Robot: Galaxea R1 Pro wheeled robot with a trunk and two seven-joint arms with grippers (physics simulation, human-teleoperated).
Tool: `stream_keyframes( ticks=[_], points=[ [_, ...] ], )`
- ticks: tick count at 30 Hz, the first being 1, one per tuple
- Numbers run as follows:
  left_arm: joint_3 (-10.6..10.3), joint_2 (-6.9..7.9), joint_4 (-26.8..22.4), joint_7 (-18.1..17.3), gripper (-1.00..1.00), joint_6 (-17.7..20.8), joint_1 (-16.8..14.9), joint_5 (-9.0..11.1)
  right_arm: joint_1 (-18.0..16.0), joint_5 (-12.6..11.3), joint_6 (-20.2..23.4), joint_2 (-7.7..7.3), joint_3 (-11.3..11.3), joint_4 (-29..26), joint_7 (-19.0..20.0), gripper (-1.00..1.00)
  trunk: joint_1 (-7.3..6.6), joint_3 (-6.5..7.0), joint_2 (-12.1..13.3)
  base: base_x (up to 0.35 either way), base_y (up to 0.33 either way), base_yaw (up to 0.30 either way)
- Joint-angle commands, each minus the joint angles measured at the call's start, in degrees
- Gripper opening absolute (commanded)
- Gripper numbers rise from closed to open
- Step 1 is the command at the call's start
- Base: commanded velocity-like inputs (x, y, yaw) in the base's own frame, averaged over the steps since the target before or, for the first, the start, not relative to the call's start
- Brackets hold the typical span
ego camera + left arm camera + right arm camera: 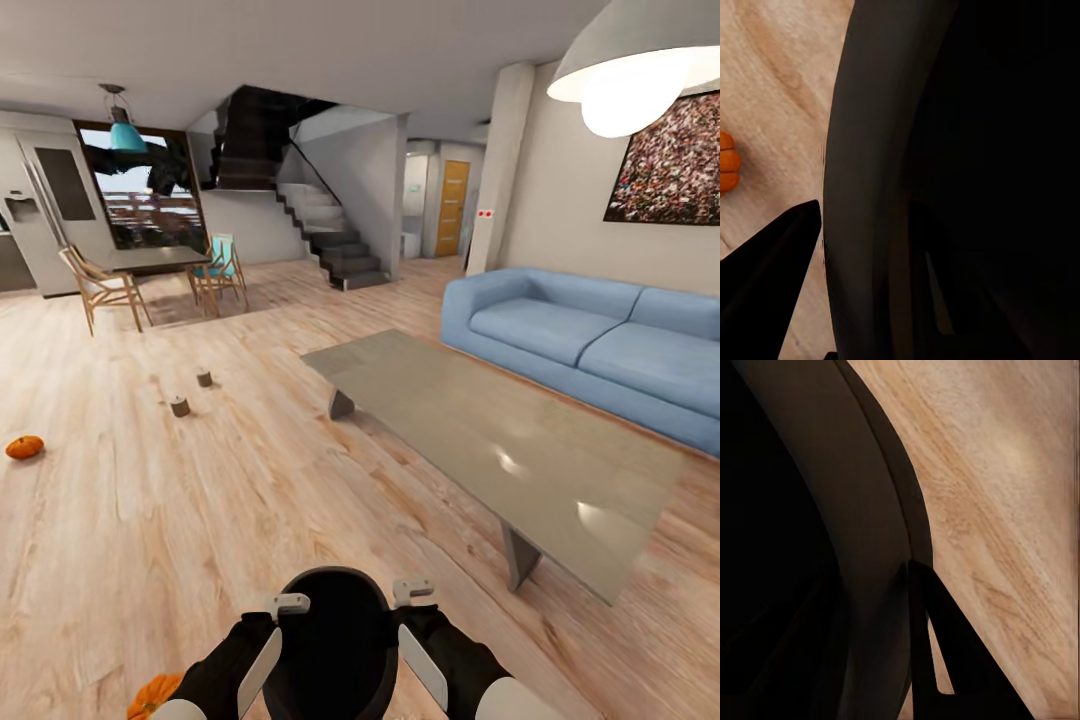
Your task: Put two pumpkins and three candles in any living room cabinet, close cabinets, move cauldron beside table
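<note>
Wood floor (200, 520), cauldron (335, 640) between both jaws

An open-plan home living room, told by the light wood plank floor (200, 520), a long blue upholstered sofa (590, 345) against a pale wall, a low grey stone-topped coffee table (480, 440) before it, a dark staircase (320, 225) at the back, a wooden dining table with chairs (150, 270) under a teal pendant lamp (127, 135), and a framed speckled picture (668, 165) hung above the sofa
</note>
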Motion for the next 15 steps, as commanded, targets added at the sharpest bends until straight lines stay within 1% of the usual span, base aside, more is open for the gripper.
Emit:
stream_keyframes(
  ticks=[1,15],
  points=[
    [-0.69,0.36,-0.09,0.62,-1.0,0.27,-0.05,0.7,-0.06,-1.22,0.05,0.0,1.17,-0.02,-0.53,-1.0,-0.01,-0.05,-0.03,-0.014,0.018,-0.275],
    [-0.69,0.34,-0.18,0.62,-1.0,0.27,-0.05,0.7,-0.07,-1.23,0.05,0.0,1.17,-0.02,-0.51,-1.0,-0.01,-0.05,-0.03,-0.002,0.002,-0.275]
  ],
)
